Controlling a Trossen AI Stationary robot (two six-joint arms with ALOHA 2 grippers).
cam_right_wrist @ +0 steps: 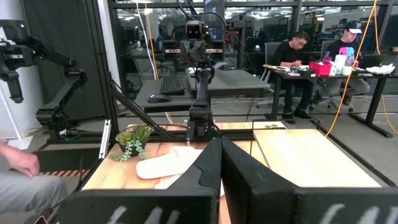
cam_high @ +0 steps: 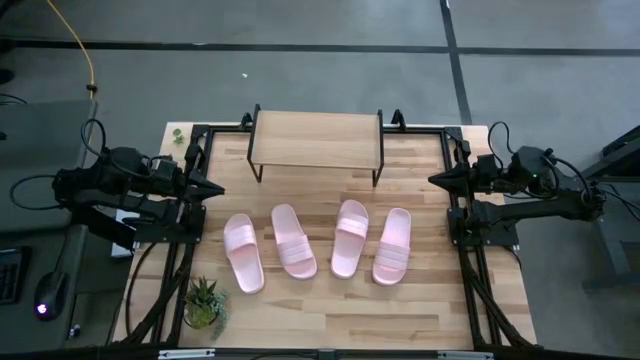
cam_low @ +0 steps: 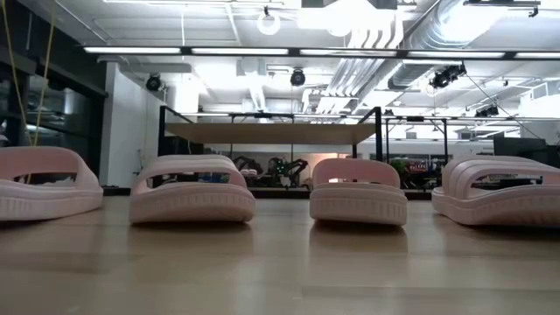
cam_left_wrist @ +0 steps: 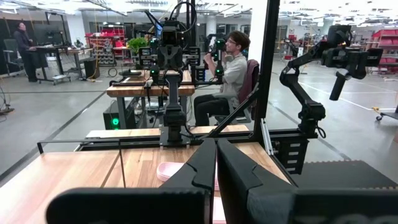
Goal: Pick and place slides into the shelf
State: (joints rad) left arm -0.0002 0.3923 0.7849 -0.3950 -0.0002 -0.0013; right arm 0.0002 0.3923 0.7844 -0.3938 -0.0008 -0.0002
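Observation:
Several pale pink slides lie in a row across the middle of the table, toes alternately toward the shelf and toward the front: the leftmost (cam_high: 243,254), two in the middle (cam_high: 293,240) (cam_high: 350,237), the rightmost (cam_high: 392,246). The low view shows them from the front edge. The shelf (cam_high: 317,139), a light wooden plank on thin black legs, stands at the back edge with nothing on or under it; it also shows behind the slides (cam_low: 271,132). My left gripper (cam_high: 214,188) is shut at the left edge, holding nothing. My right gripper (cam_high: 436,180) is shut at the right edge, holding nothing.
A small potted plant (cam_high: 203,300) stands at the table's front left corner. Black frame rails (cam_high: 462,250) run along both sides. People sit at desks (cam_right_wrist: 298,68) in the room beyond, and a person's hand (cam_right_wrist: 22,163) shows near the table.

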